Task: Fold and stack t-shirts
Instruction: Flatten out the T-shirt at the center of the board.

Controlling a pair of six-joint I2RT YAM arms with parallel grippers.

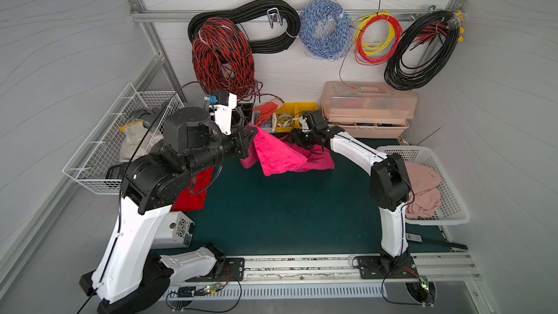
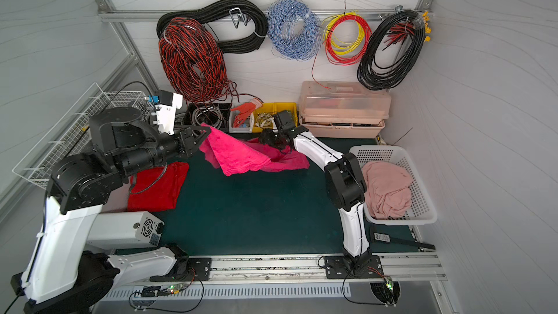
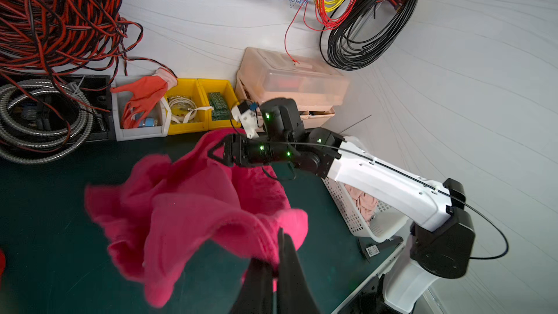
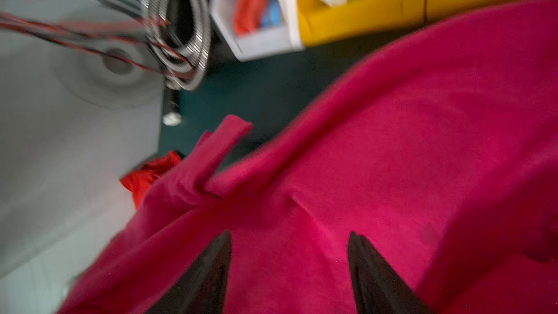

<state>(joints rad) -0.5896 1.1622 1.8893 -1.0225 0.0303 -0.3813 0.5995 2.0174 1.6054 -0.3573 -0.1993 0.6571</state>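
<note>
On the green surface (image 1: 271, 212), the red t-shirt (image 2: 160, 185) lay at the left. Our left fingers (image 3: 290, 270) clamped the pink t-shirt (image 1: 277, 155) by its raised edge; our right fingers (image 4: 371, 270) stood apart over it. We judged it mid-spreading; next the right would need a corner grip.

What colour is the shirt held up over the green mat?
Bright magenta-pink; the t-shirt shows best in the left wrist view.

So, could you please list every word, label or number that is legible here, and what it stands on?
Nothing here reads clearly.
Black tag beside the white perforated plastic basket: print too blurred.
Blue sticker on the silver power-supply box: too small.
White label on the translucent peach plastic toolbox: too blurred.
</note>
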